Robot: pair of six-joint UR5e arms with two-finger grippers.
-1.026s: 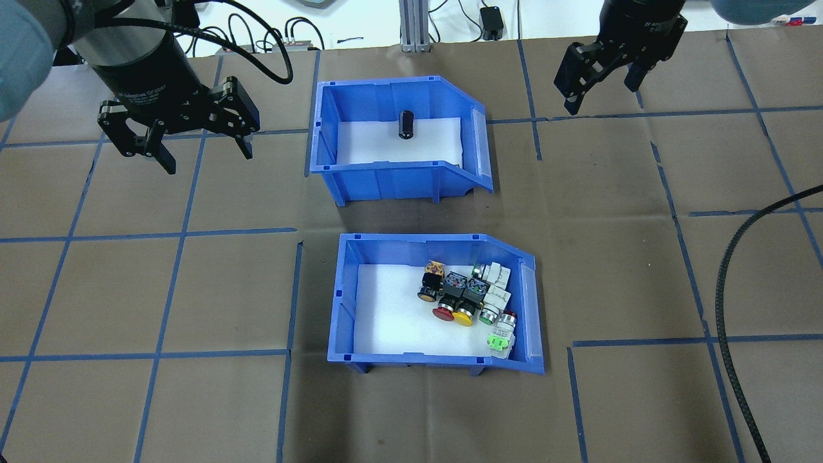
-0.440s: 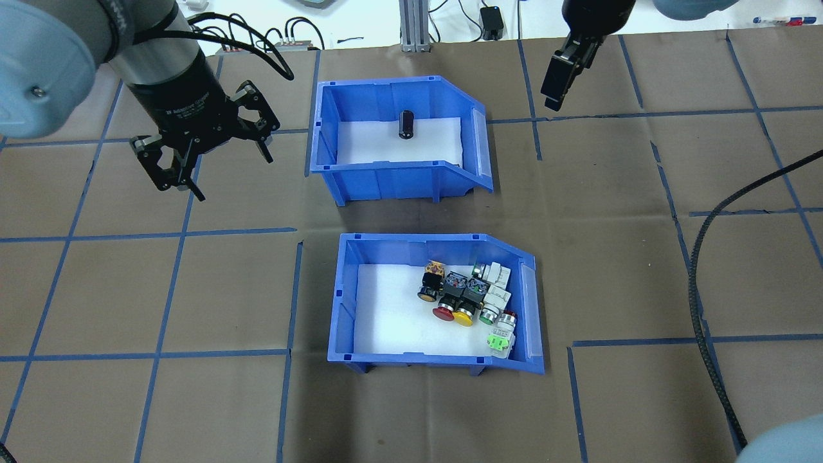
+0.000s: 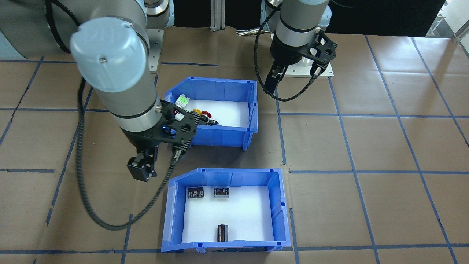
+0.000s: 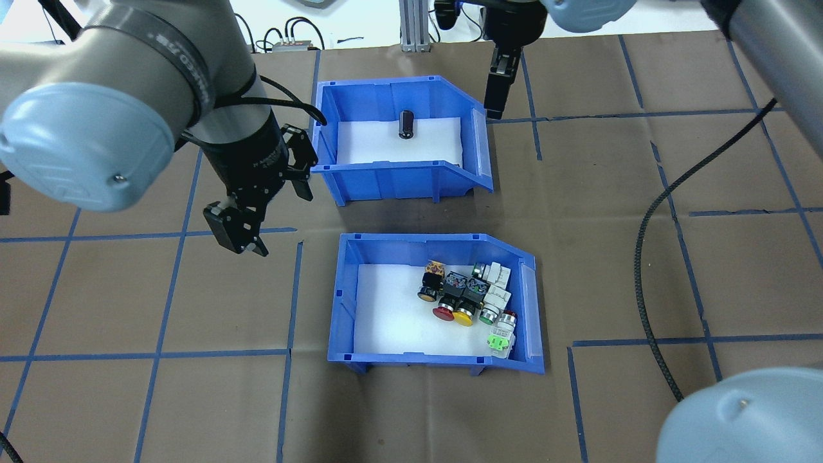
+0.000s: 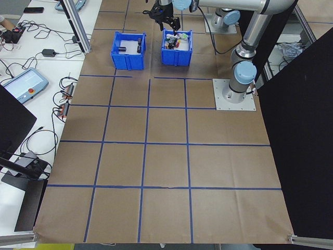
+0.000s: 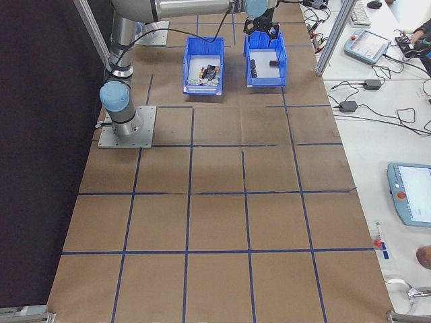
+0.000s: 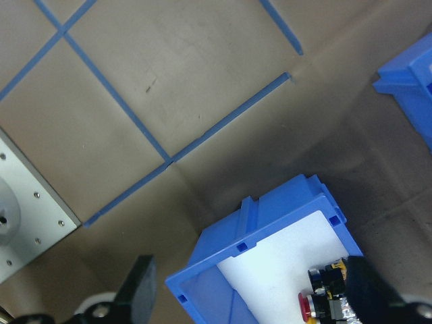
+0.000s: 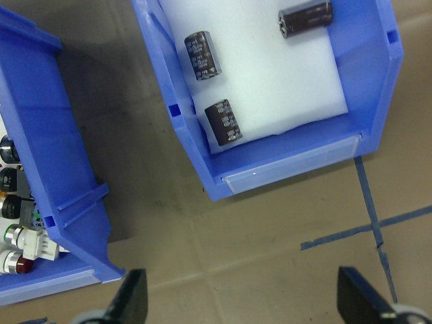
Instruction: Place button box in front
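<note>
Front-facing view: the blue plastic button box [image 3: 234, 130], holding a cluster of coloured push-buttons [image 3: 199, 113], sits at upper centre of the frame. A second blue plastic bin [image 3: 227, 244] with three small black cylindrical parts [image 3: 222, 232] lies just below it. The right gripper [image 3: 141, 170], at centre left, hangs beside the second bin's sloped corner, below and left of the button box; its spread cannot be told here. The left gripper [image 3: 295, 75], fingers apart, hovers at upper right, just off the button box's right wall.

Overhead view: the button box [image 4: 360, 299] is at lower centre, the second bin [image 4: 386, 177] above it. The left gripper [image 4: 273, 215], fingers spread and empty, stands at centre left, up and left of the button box's corner and apart from it. The right gripper [image 4: 500, 96] hangs edge-on at top centre beside the second bin's sloped end, well apart from the button box.

Left side view: both bins are small at top centre, the button box [image 5: 176, 52] on the right.

Right side view: the button box [image 6: 202, 84] is at upper centre left.

Left wrist view: the button box [image 7: 270, 229] fills the lower centre, its corner between the two dark, parted fingertips [image 7: 138, 290].

Right wrist view: the second bin [image 8: 283, 165] sits at upper centre and the button box [image 8: 61, 202] at the left edge, with the fingertips [image 8: 131, 297] wide apart over brown paper [image 8: 223, 250].
</note>
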